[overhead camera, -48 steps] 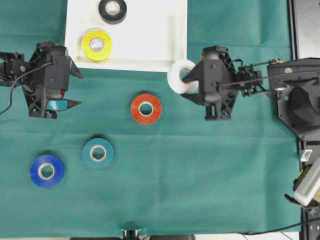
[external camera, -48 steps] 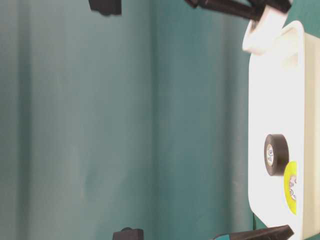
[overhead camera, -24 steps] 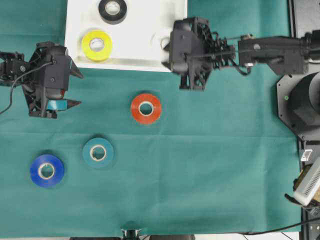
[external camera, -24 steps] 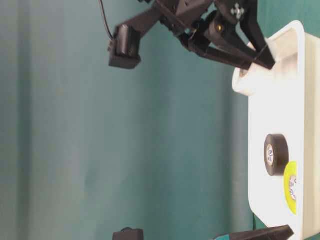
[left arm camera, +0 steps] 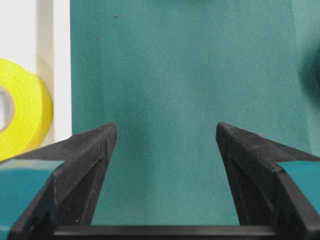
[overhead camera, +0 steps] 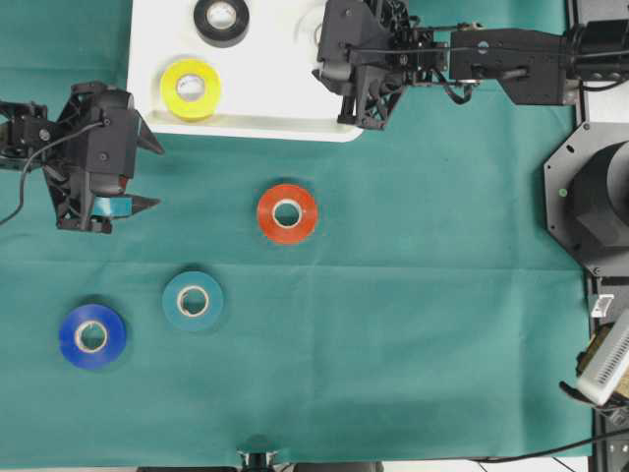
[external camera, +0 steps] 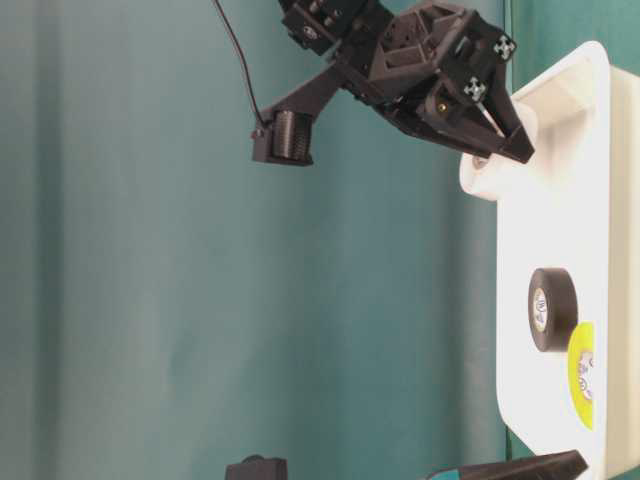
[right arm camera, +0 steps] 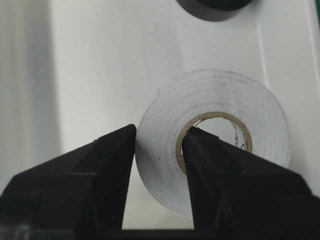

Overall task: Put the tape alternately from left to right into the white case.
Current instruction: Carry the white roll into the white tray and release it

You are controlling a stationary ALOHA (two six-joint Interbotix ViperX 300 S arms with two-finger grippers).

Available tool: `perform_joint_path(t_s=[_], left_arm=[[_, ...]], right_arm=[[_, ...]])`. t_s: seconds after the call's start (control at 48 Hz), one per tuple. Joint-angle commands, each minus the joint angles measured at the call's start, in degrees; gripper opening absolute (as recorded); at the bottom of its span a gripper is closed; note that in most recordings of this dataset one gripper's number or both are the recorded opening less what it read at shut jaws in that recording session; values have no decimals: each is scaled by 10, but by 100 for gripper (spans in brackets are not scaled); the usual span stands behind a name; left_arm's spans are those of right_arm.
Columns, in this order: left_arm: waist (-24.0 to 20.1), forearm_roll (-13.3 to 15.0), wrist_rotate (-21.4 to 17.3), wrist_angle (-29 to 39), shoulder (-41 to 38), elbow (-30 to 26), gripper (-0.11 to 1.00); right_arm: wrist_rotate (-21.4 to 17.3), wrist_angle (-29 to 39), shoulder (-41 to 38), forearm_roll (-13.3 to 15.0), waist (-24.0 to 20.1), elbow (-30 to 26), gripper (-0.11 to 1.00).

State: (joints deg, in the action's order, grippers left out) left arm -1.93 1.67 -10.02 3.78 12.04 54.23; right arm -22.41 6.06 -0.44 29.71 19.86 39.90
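Note:
My right gripper (right arm camera: 161,131) is shut on the white tape (right arm camera: 225,95), one finger through its core. It holds the roll tilted over the right part of the white case (overhead camera: 265,88), just inside the rim (external camera: 560,250); the roll (external camera: 485,170) shows below the fingers (external camera: 515,148). Yellow tape (overhead camera: 190,89) and black tape (overhead camera: 221,20) lie in the case's left part. Red tape (overhead camera: 287,213), teal tape (overhead camera: 193,300) and blue tape (overhead camera: 91,335) lie on the green cloth. My left gripper (overhead camera: 149,175) stands open and empty over cloth, left of the red roll, its jaws (left arm camera: 165,127) wide apart.
The right arm's base (overhead camera: 600,206) and a black frame stand along the right edge. Green cloth (overhead camera: 423,315) covers the table. The yellow roll (left arm camera: 25,115) and the case rim (left arm camera: 60,65) show at the left wrist view's left side.
My right gripper has carried the white tape from outside the case's near right corner to over the case's right part. The left arm has not moved.

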Motion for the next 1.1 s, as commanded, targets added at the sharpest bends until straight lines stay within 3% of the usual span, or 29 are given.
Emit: perform_joint_path(t_s=[0.0, 0.396, 0.479, 0.666, 0.708, 1.083], left_arm=[[1, 0, 0, -4, 4, -4, 80], [1, 1, 0, -4, 4, -2, 80], [0, 0, 0, -4, 5, -3, 80], [1, 0, 0, -4, 5, -2, 80], [0, 0, 0, -4, 4, -3, 80], [1, 0, 0, -4, 5, -2, 80]], right_arm=[[0, -6, 5, 2, 11, -14, 4], [5, -6, 5, 2, 33, -12, 6], [5, -6, 5, 2, 33, -12, 22], [4, -6, 5, 2, 33, -9, 76], [4, -6, 5, 2, 33, -8, 83], [2, -6, 5, 2, 33, -5, 82]])
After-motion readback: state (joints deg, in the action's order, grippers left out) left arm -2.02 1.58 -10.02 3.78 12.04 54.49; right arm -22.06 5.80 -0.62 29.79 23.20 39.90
